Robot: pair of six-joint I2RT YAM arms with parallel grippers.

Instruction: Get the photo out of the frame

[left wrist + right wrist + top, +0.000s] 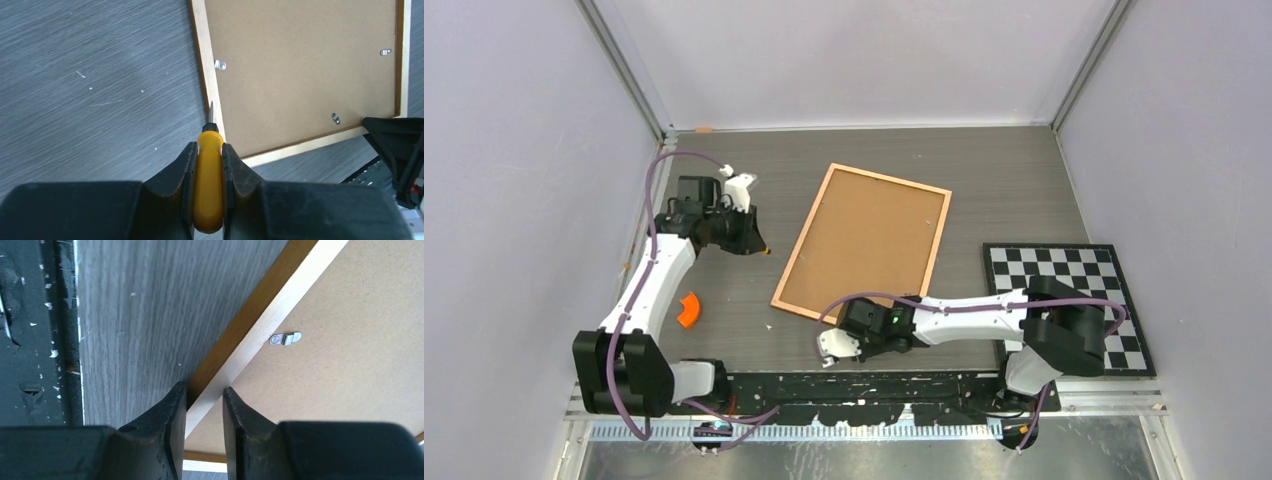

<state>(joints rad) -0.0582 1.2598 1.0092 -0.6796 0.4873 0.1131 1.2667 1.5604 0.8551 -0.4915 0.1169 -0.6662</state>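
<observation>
the frame [862, 243] is laid face down on the bench [1004, 190], its brown backing board [300, 65] turned upward. the photo is not seen in any view; it is judged to be shut in under that board.

the left gripper [209, 150] is clamped on a yellow-handled screwdriver [208, 190], whose thin metal tip is held in the air, still short of the frame's pale rail and of one of the small metal clips [220, 64]. the right gripper [204, 395] is set at the near rail of the frame, its fingers [175, 430] narrowly apart with the rail running between them; whether the rail is actually pinched cannot be told. another clip [284, 338] is seen just beyond them, on the board beside the rail.

the step in hand is judged to be the freeing of the backing, with the frame steadied by the right arm and the tool brought in by the left. nothing is lifted yet.

for the next move, the tip is to be brought to a clip and the clip swung off the board. a light, sideways push is called for, so that the frame is not slid across the bench.
</observation>
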